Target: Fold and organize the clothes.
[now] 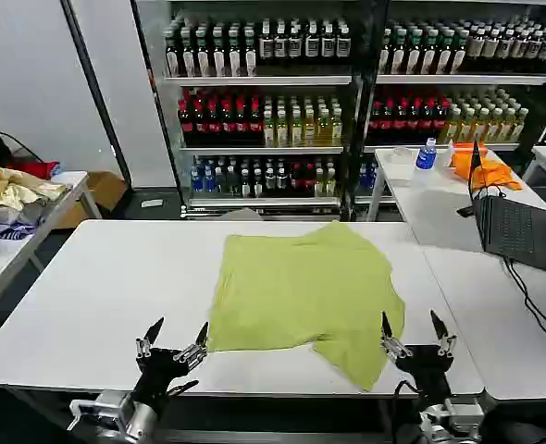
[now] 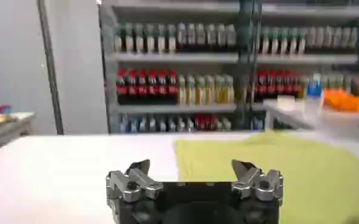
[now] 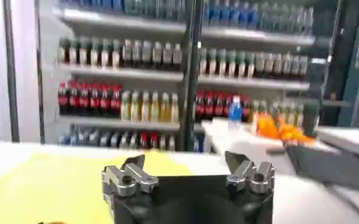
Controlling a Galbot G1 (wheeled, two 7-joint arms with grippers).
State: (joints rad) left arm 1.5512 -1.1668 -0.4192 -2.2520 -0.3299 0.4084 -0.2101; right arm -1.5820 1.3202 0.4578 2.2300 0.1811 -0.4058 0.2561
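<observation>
A lime, yellow-green T-shirt (image 1: pixel 301 294) lies spread out and slightly rumpled on the white table (image 1: pixel 97 287), reaching from the far edge nearly to the near edge. My left gripper (image 1: pixel 177 335) hovers open at the table's near edge, just left of the shirt's near left corner. At the near edge by the shirt's near right corner, my right gripper (image 1: pixel 412 329) is open too. Nothing sits between either pair of fingers. The left wrist view has the shirt (image 2: pixel 277 167) ahead of the left gripper (image 2: pixel 193 169). From the right wrist, the shirt (image 3: pixel 51 185) lies beyond the right gripper (image 3: pixel 184 164).
A second white table (image 1: pixel 495 305) adjoins on the right, carrying an open laptop (image 1: pixel 518 227) and cables. Behind it another table holds a bright orange cloth (image 1: pixel 481 168) and a bottle (image 1: pixel 427 154). Drink shelves (image 1: pixel 347 102) line the back. A side table with piled cloth (image 1: pixel 9 194) stands far left.
</observation>
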